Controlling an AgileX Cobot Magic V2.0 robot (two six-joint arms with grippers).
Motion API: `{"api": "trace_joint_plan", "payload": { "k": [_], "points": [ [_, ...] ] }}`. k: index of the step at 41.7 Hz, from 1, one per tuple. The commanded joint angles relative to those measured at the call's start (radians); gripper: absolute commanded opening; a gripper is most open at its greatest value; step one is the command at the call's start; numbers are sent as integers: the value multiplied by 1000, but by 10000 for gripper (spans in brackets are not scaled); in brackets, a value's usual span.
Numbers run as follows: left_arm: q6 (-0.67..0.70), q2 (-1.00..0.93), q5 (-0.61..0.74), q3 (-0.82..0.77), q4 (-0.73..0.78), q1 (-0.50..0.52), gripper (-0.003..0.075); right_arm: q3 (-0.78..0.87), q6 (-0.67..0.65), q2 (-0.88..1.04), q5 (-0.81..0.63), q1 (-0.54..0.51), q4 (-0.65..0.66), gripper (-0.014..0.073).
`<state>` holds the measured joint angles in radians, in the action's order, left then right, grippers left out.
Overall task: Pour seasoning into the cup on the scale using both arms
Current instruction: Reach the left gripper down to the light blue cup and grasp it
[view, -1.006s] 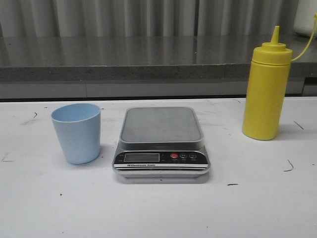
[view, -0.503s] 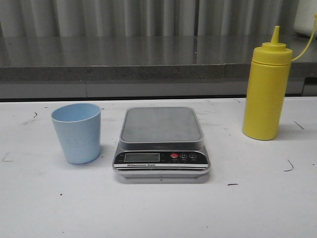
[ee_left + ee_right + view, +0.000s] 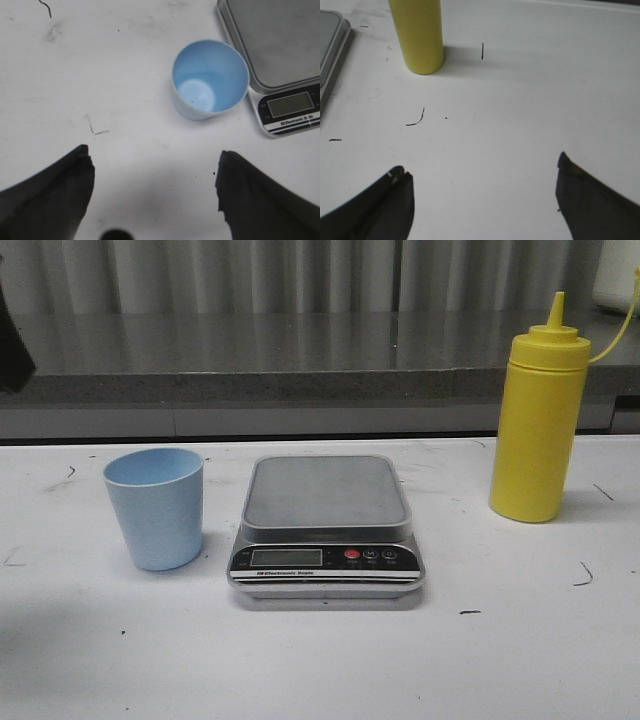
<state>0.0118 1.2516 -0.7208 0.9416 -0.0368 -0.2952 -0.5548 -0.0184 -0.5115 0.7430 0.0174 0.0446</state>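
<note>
The seasoning (image 3: 537,415) stands right of the scale (image 3: 326,530), the cup (image 3: 155,507) left; left gripper (image 3: 155,187) and right gripper (image 3: 485,192) both spread, holding nothing.

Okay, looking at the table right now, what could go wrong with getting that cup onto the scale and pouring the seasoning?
The cup stands on the table just left of the scale, not on it; a sloppy grasp by the open left gripper could tip the light, empty tumbler or knock it into the scale's edge. The seasoning bottle is tall and narrow, so the open right gripper could topple it if it bumps it high up. Its tethered strap sticks out and might snag.
</note>
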Motion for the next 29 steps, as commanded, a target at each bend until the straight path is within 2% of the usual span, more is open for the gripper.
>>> {"api": "trace_joint_plan", "payload": {
  "k": [1,13,22,29],
  "points": [
    [0,92,32,97,-8,-9,502,-26,7,-11,-62,-4,1,600],
    [0,378,20,284,-8,-13,502,-26,7,-11,-67,-4,1,600],
    [0,515,-51,386,-38,-13,498,-26,7,-11,-67,-4,1,600],
    [0,569,-74,418,-71,-13,400,-26,7,-11,-67,-4,1,600]
  ]
}}
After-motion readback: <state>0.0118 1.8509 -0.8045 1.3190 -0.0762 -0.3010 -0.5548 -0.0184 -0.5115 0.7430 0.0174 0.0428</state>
